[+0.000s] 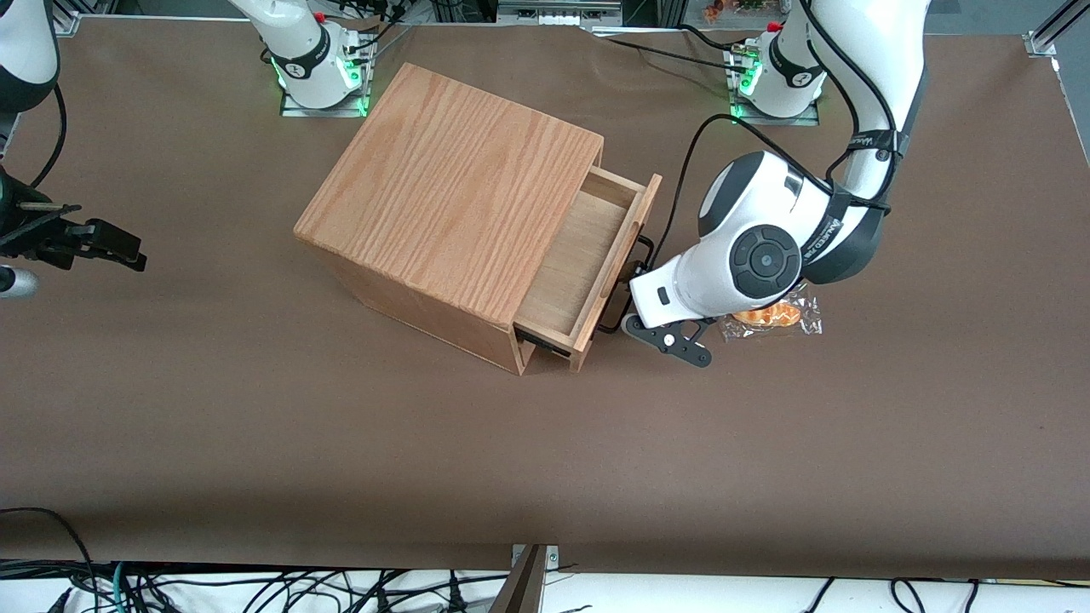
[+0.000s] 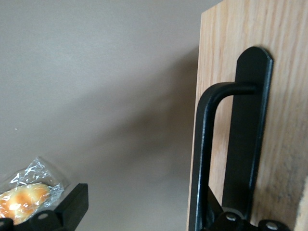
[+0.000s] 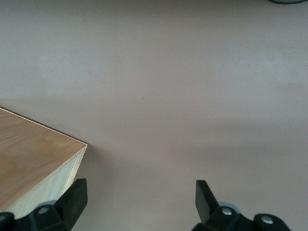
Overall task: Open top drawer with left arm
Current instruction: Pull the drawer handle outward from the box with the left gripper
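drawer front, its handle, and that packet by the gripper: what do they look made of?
Top drawer: pale, matte wood, grain lines visible.
Bar handle: smooth black, likely painted metal, faint sheen.
Packet: clear crinkly plastic wrap, glossy, orange contents.
Gripper: black, at the handle; open, one finger clear of the drawer front.

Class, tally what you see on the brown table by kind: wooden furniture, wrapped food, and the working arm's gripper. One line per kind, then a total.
Wooden box with its top drawer pulled partly out: 1
Wrapped pastry packet: 1
Left arm's gripper, at the drawer's black handle: 1
Total: 3
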You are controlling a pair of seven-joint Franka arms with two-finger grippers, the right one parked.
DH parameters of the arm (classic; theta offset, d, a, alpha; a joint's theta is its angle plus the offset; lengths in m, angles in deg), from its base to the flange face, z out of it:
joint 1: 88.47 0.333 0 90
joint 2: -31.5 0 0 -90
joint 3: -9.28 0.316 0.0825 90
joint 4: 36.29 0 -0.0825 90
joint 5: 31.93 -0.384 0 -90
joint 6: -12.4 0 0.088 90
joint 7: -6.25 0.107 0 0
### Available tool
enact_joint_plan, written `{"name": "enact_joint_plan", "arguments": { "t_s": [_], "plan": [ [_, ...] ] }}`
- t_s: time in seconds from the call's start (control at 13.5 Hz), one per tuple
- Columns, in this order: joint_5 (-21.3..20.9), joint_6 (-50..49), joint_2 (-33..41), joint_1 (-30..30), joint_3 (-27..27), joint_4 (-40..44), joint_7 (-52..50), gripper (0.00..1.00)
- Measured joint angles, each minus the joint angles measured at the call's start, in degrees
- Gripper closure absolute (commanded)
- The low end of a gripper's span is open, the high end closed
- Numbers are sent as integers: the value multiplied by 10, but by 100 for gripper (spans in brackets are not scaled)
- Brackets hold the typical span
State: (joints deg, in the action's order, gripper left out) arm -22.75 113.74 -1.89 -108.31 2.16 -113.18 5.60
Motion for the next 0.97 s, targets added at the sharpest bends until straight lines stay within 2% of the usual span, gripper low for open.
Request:
{"name": "enact_joint_plan", "arguments": {
  "t_s": [0.97],
  "plan": [
    [-8, -1, 0, 53, 0, 0, 32, 0]
  ]
}}
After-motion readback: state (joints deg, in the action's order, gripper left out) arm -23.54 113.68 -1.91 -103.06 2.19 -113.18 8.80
